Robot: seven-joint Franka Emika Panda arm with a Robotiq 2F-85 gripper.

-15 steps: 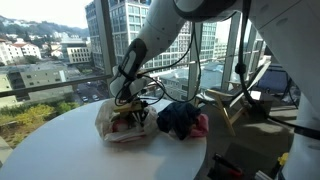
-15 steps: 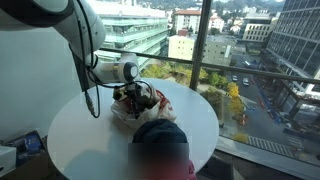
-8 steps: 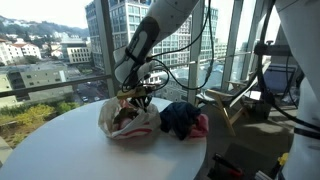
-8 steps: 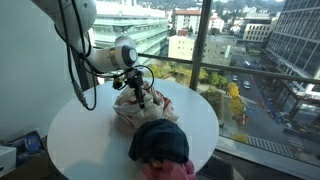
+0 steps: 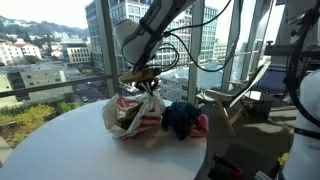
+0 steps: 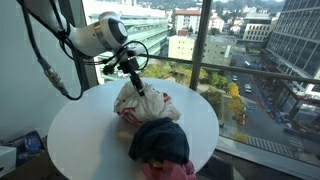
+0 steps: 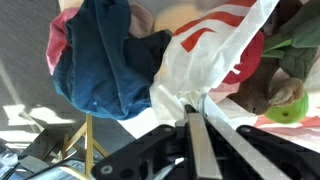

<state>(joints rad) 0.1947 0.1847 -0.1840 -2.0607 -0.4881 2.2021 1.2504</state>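
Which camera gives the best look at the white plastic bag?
An exterior view: the whole bag, pinched at its top by the shut gripper, shows its red print. In an exterior view the bag also shows whole, but smaller. The wrist view shows only part of the bag, up close.

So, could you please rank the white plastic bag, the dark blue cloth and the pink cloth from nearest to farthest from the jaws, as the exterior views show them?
1. white plastic bag: pinched at its top by the shut jaws.
2. dark blue cloth: lying beside the bag.
3. pink cloth: peeking out past the blue cloth, away from the bag.
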